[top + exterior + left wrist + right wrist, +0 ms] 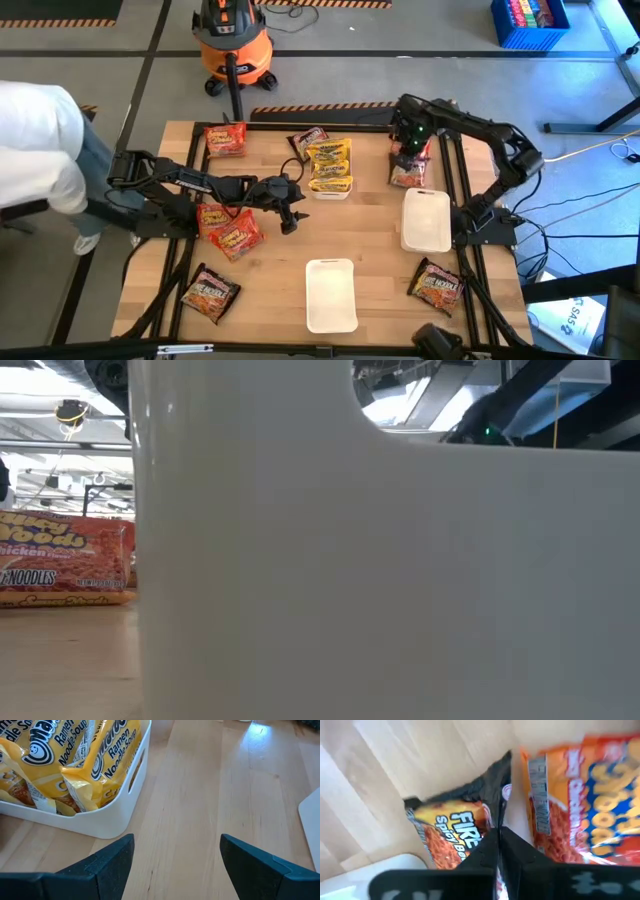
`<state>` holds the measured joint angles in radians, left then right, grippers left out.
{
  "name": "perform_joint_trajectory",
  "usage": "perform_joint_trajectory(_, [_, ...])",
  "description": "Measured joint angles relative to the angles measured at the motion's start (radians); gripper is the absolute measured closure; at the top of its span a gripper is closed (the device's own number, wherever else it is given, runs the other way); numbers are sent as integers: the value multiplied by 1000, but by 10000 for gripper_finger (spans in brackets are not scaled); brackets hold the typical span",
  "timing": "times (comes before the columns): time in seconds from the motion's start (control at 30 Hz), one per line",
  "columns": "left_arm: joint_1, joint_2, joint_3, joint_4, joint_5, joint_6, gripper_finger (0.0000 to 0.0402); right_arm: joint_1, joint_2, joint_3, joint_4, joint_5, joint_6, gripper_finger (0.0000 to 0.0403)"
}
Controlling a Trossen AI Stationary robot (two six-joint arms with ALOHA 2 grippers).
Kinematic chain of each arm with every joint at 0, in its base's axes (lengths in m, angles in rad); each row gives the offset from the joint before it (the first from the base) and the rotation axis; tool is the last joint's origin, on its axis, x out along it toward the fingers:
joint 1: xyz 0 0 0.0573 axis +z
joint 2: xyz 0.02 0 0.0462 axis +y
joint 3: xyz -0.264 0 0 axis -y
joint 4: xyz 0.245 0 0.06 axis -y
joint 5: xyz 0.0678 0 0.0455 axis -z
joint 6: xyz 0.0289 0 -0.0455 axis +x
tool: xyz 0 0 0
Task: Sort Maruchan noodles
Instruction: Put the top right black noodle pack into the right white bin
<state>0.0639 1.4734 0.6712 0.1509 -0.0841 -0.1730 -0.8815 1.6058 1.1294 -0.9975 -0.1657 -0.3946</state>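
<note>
the white tray (107,815) holds yellow noodle packets (95,755). the right gripper (498,845) is clamped on a dark packet (455,832); the left gripper (175,865) gapes, holding nothing. a white tray wall (400,580) blocks most of the low view.

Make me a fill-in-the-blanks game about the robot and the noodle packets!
1. The packets in the white tray near the table's middle are all ____.
2. The right tool is shut on the edge of a dark ____ packet.
3. The left tool hangs over bare wood with its fingers ____.

Missing words: yellow; Fire; open
</note>
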Motion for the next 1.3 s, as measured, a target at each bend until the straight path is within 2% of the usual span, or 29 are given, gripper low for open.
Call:
perform_joint_trajectory(0.2, [0,0,0,0,0,-1,114,99,-93,8,-4,19,37,402])
perform_joint_trajectory(0.3, [0,0,0,0,0,-1,114,120,-109,8,-5,67,102,398])
perform_joint_trajectory(0.43, [0,0,0,0,0,-4,114,106,-106,8,-27,104,134,368])
perform_joint_trajectory(0.53, [-2,0,0,0,0,-8,114,77,-102,3,-32,93,130,312])
perform_joint_trajectory(0.77, [-2,0,0,0,27,-8,114,-9,-92,-26,-24,43,124,138])
perform_joint_trajectory(0.93, [-2,0,0,0,27,-8,114,-52,-41,-64,10,41,109,65])
perform_joint_trajectory(1.0, [-2,0,0,1,27,-8,114,-57,-13,-74,12,31,85,53])
perform_joint_trajectory(1.1, [-2,0,0,0,27,-10,114,-56,24,-79,7,-39,67,50])
perform_joint_trajectory(1.3, [-2,0,0,0,27,-10,114,-54,104,-79,7,-117,56,76])
